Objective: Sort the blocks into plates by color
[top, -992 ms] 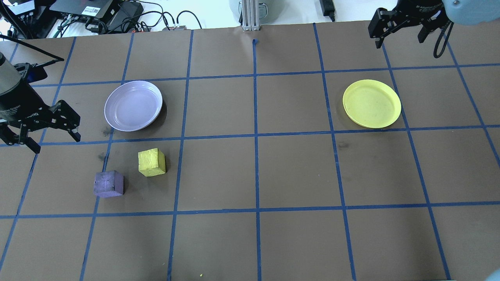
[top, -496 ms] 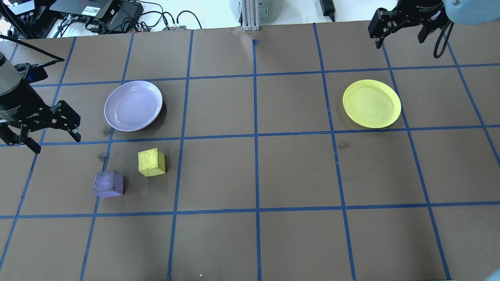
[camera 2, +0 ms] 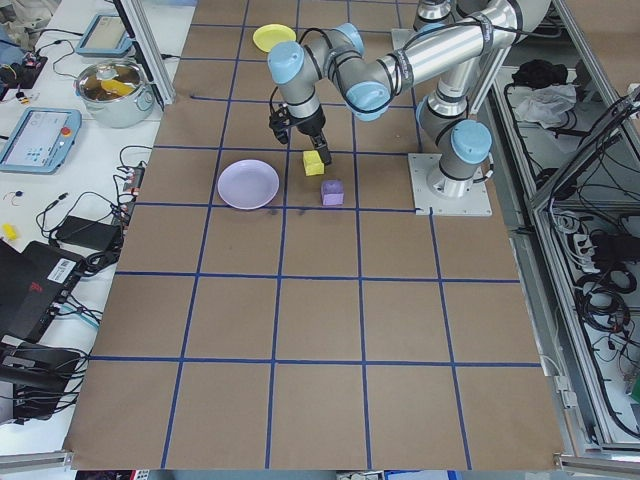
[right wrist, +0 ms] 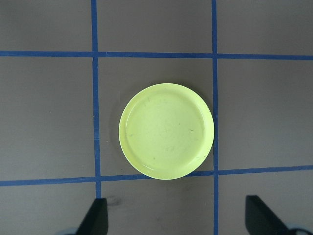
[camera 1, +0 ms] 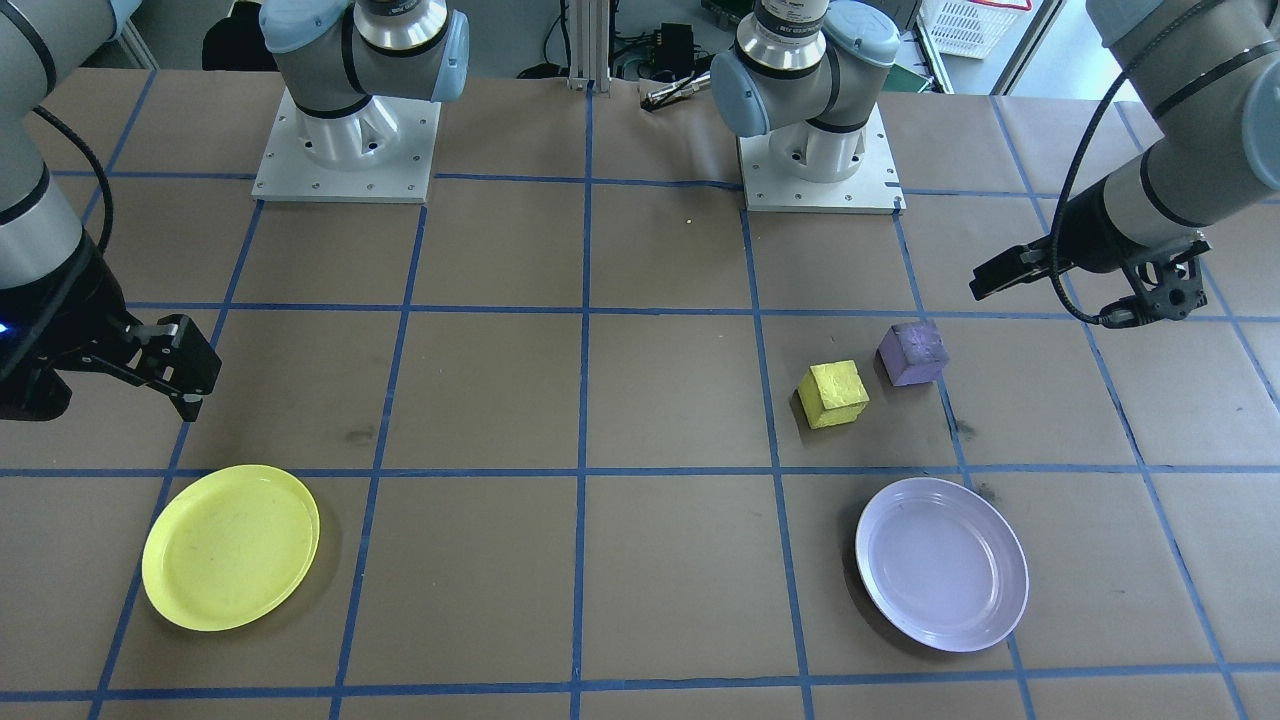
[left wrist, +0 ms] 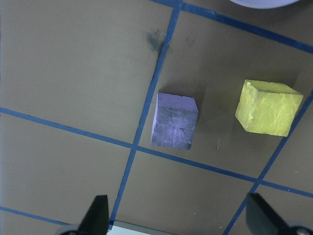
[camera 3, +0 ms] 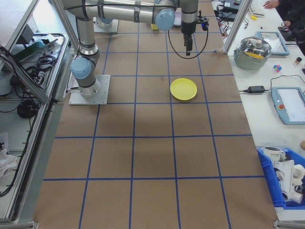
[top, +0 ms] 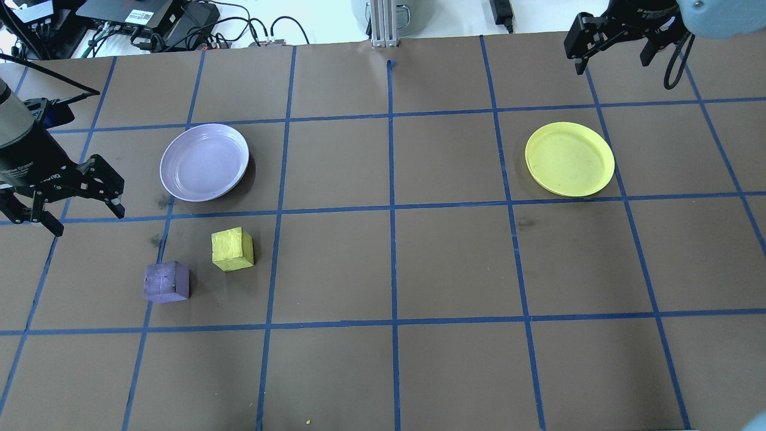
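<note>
The purple block (top: 166,281) and the yellow block (top: 232,249) rest side by side on the brown table, just nearer than the empty lavender plate (top: 204,161). My left gripper (top: 88,220) hovers open to the left of them, holding nothing. Its wrist view looks down on the purple block (left wrist: 174,120) and the yellow block (left wrist: 268,107). The yellow plate (top: 570,158) lies empty on the right half. My right gripper (top: 611,64) hangs open beyond it at the far edge, with the yellow plate (right wrist: 166,130) centred in its wrist view.
Blue tape lines divide the table into squares. Cables and electronics (top: 149,24) and an aluminium post (top: 383,24) line the far edge. Both arm bases (camera 1: 347,150) (camera 1: 820,160) are bolted on the robot's side. A metal pot (camera 3: 257,47) stands on a side bench.
The left gripper has not noticeably moved. The blocks, the plates and the right gripper stay where they were.
</note>
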`<action>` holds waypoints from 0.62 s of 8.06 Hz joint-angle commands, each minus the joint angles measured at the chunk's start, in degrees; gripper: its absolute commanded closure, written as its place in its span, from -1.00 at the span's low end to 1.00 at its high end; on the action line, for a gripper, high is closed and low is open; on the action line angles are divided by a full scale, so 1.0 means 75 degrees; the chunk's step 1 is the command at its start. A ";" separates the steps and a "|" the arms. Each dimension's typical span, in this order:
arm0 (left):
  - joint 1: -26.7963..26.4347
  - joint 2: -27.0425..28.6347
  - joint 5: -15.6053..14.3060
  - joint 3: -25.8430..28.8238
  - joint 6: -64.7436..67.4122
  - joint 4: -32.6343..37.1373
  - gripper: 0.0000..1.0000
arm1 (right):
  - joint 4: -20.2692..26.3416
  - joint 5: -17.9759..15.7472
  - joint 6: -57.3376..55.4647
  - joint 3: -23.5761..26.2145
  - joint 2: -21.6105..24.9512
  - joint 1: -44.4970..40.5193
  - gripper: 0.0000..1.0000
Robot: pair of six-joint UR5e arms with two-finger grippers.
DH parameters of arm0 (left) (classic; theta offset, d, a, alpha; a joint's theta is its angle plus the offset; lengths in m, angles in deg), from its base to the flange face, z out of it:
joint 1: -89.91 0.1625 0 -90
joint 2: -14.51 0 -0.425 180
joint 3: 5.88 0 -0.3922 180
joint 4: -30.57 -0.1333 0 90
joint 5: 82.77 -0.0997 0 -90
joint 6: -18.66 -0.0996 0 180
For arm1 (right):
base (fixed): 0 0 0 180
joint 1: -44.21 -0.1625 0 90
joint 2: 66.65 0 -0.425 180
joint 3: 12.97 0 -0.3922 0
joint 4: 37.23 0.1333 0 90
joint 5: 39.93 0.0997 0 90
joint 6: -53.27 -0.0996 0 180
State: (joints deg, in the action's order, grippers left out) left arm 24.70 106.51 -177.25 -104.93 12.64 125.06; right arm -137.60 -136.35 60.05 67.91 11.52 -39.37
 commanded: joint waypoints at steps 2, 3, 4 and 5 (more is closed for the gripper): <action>0.0012 0.0003 0.0000 0.0000 -0.0007 0.0000 -1.00 | -0.0024 -0.0023 -0.0024 -0.0002 -0.0005 0.0000 -1.00; 0.0012 0.0003 0.0000 0.0000 -0.0007 0.0000 -1.00 | -0.0024 -0.0023 -0.0059 0.0010 -0.0005 0.0000 -1.00; 0.0012 0.0003 0.0000 0.0000 -0.0007 0.0000 -1.00 | -0.0012 -0.0023 -0.0059 0.0010 -0.0016 0.0012 -1.00; 0.0012 0.0003 0.0000 0.0011 -0.0007 -0.0012 -1.00 | -0.0012 -0.0035 -0.0059 0.0010 -0.0005 0.0035 -1.00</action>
State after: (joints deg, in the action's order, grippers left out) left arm 24.77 106.53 -177.25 -104.93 12.59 125.05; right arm -137.73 -136.52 59.67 67.96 11.45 -39.32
